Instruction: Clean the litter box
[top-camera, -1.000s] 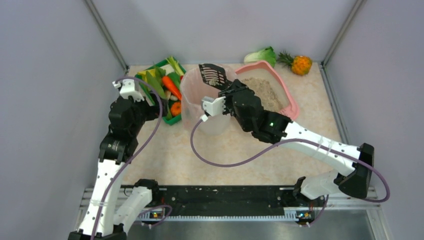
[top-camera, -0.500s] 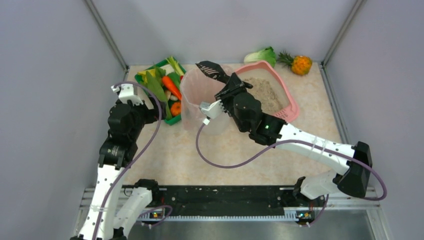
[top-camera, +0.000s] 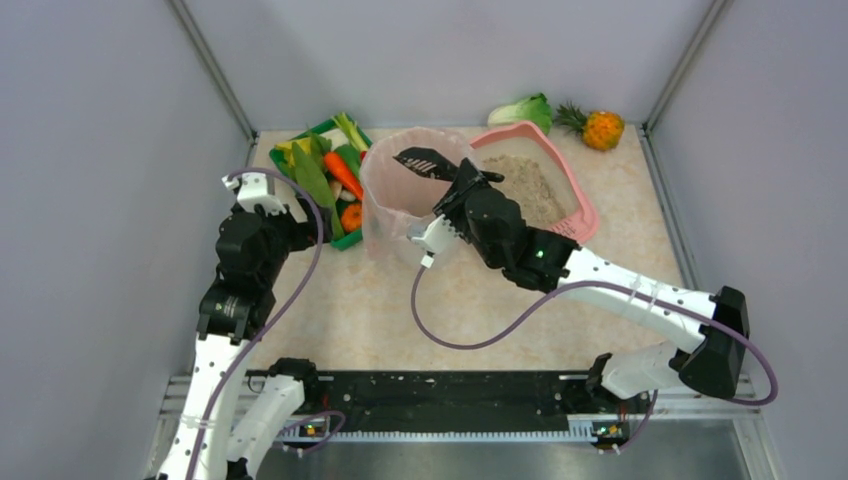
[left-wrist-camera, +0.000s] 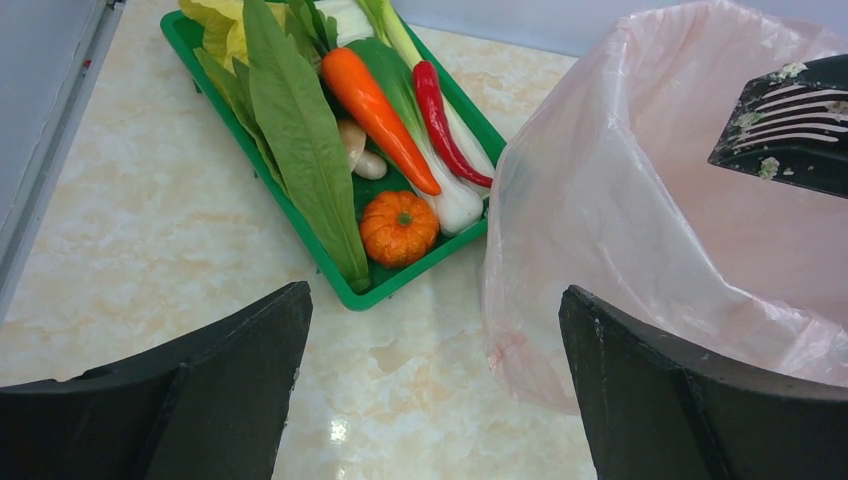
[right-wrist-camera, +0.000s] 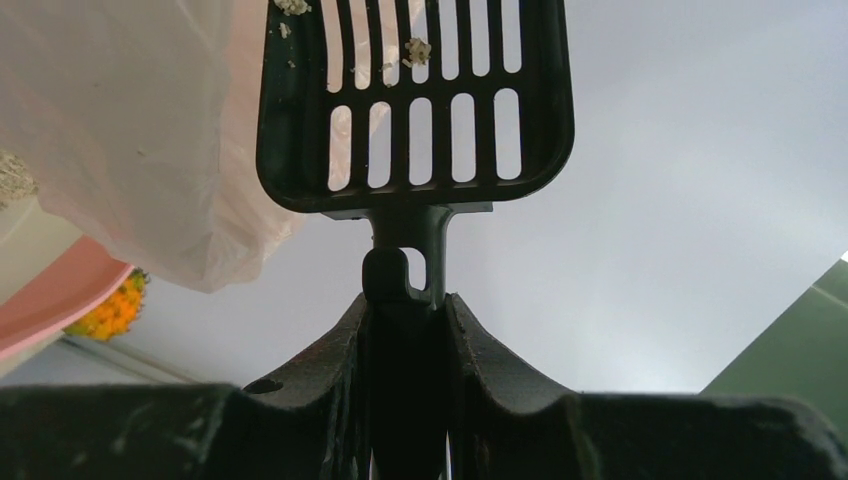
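Note:
The pink litter box (top-camera: 585, 215) with grey-beige litter sits at the back right of the table. My right gripper (top-camera: 462, 192) is shut on the handle of a black slotted scoop (top-camera: 424, 161), held over the pink-lined bin (top-camera: 385, 215). In the right wrist view the scoop (right-wrist-camera: 415, 100) is turned over, with a few crumbs stuck to its slots, and the fingers (right-wrist-camera: 340, 350) clamp its handle. My left gripper (left-wrist-camera: 430, 390) is open and empty above the table at the front left of the green tray.
A green tray (top-camera: 352, 238) of vegetables stands left of the bin; it shows in the left wrist view (left-wrist-camera: 300, 240) with a carrot, a chilli and a small pumpkin. A pak choi (top-camera: 522, 110) and a pineapple (top-camera: 600, 129) lie at the back wall.
My right gripper has tipped the scoop over above the bin; the clump of litter it carried is gone from it. The left arm has barely moved.

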